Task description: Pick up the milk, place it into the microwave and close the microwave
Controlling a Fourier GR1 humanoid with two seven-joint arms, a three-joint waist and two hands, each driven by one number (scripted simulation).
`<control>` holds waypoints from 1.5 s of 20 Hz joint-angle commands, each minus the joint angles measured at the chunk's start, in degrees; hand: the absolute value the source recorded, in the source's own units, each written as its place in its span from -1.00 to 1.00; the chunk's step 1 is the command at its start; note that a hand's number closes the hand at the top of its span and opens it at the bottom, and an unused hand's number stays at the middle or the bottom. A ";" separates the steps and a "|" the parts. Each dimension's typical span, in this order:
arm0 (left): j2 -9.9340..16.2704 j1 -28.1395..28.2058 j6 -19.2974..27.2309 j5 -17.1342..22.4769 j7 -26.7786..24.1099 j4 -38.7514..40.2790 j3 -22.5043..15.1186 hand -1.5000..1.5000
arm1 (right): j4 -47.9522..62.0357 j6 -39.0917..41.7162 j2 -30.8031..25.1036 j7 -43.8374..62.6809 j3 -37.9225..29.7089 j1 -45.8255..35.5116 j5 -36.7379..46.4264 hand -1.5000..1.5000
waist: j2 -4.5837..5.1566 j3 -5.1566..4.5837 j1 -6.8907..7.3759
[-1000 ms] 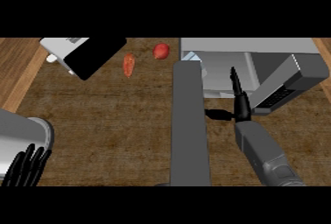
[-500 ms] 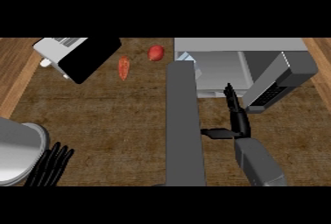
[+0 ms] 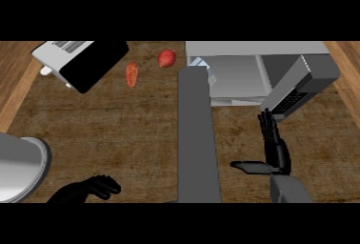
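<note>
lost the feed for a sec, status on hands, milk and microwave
Right hand open, fingers straight, beside the grey microwave. Left hand curled, empty. Long grey microwave door open. Milk not clearly visible.

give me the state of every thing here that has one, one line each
microwave: open
microwave door: swung out over the counter
milk: inside the microwave, mostly hidden by the door
right hand: open, fingers straight, beside the microwave
left hand: fingers curled, holding nothing
</note>
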 commanded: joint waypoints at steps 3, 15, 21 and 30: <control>-0.46 -7.49 5.48 -6.29 0.34 5.11 -6.77 1.00 | -17.59 5.46 -1.26 3.71 1.97 12.83 -3.49 1.00 | 0.27 0.01 0.38; -0.48 -29.02 18.87 -9.21 7.74 19.65 -18.98 1.00 | -43.23 9.46 -6.15 14.04 -1.27 30.07 -11.66 -1.00 | 0.44 0.03 0.14; -0.47 -42.38 28.71 -8.03 5.37 34.42 -28.80 1.00 | -44.29 11.70 -10.57 15.66 -4.23 27.70 -12.75 -1.00 | 0.64 0.05 -0.11; -0.46 -57.06 41.31 7.82 8.79 51.67 -43.82 1.00 | -52.40 13.80 -11.75 21.91 -3.60 25.59 -16.35 -1.00 | 1.15 -0.02 -2.45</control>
